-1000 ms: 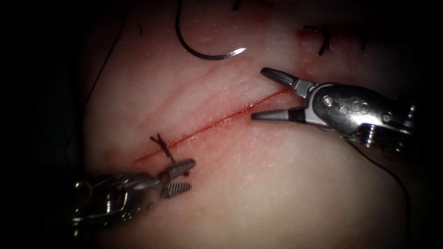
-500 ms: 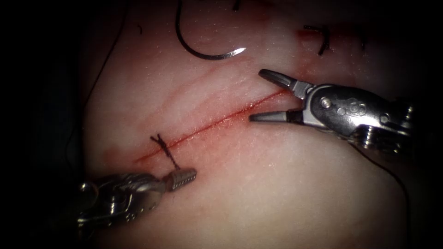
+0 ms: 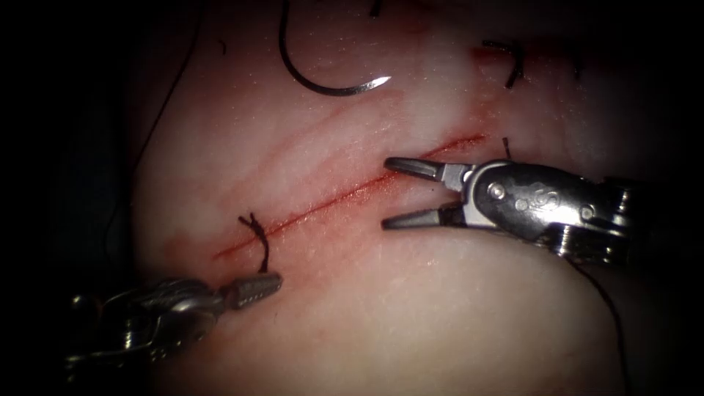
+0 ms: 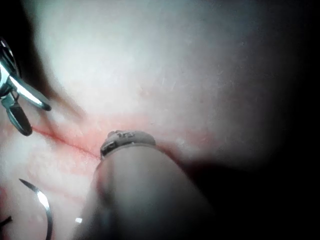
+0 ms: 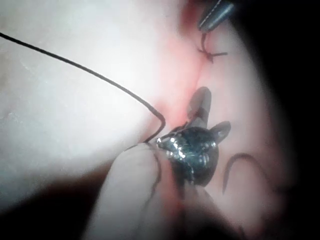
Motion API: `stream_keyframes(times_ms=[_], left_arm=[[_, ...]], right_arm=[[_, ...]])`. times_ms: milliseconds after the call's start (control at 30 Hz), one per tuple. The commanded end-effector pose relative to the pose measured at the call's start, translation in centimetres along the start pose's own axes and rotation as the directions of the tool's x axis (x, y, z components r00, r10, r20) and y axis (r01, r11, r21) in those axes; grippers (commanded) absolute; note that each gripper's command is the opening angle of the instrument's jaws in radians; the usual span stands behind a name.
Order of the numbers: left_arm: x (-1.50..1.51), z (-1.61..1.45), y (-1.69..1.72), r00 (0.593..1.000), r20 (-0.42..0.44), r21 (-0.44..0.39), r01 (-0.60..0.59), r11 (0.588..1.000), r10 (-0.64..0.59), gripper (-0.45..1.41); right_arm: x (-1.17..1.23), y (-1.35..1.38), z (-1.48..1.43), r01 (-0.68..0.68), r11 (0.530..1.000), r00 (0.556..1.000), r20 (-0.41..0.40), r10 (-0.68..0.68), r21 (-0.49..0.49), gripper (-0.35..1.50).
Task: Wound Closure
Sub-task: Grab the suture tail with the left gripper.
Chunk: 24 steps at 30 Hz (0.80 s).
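My left tool (image 3: 257, 287) has its jaws pressed together on the free end of the thread (image 3: 262, 253) that rises from the knot (image 3: 253, 224) at the lower left end of the cut (image 3: 345, 192). I judge that I hold it taut so the tail stands away from the tissue (image 3: 440, 308). My right tool (image 3: 402, 192) has its jaws spread wide and grips nothing; one jaw lies on the cut line, the other on the tissue just to the right of it, well apart from the knot. The needle (image 3: 323, 81) lies free on the tissue near its far edge, left of the cut, held by neither tool and not in the tissue (its point faces right and shines). Its thread runs up out of sight. Another thread (image 5: 90, 72) runs along the tissue to my right tool's wrist. Cut ends of thread (image 3: 513, 62) from an older stitch sit near the far right corner of the tissue. Red fluid (image 3: 191, 246) stains the tissue around the cut's lower end.
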Motion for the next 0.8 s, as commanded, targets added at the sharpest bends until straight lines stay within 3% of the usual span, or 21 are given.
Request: stream_keyframes(times_ms=[33,200,433,700,733,800], left_arm=[[-0.02,0.05,-0.01,1.000,-0.003,0.000,-0.008,1.000,0.008,-0.35],[-0.10,-0.03,-0.02,1.000,-0.010,-0.002,-0.016,1.000,0.016,-0.35],[-0.06,-0.05,-0.07,1.000,-0.008,0.013,-0.008,1.000,0.008,-0.35],[-0.05,-0.03,-0.10,1.000,-0.028,0.005,-0.007,1.000,0.007,-0.35],[-0.05,-0.02,-0.11,1.000,-0.027,0.005,-0.006,1.000,0.006,-0.30],[-0.04,0.02,-0.12,0.998,-0.032,-0.001,0.059,0.998,-0.059,0.16]], right_arm=[[-0.04,0.01,0.14,0.010,1.000,1.000,-0.018,-0.010,0.021,0.54],[-0.06,-0.06,0.33,0.050,0.997,0.998,-0.041,-0.048,0.061,0.64],[-0.04,-0.06,0.59,0.080,0.996,0.995,-0.053,-0.079,0.030,0.94],[0.08,-0.06,0.77,0.122,0.993,0.990,-0.064,-0.122,0.000,1.06],[0.08,-0.06,0.75,0.122,0.993,0.990,-0.065,-0.121,0.001,1.06],[0.06,-0.07,0.71,0.123,0.992,0.990,-0.067,-0.123,0.005,1.06]])
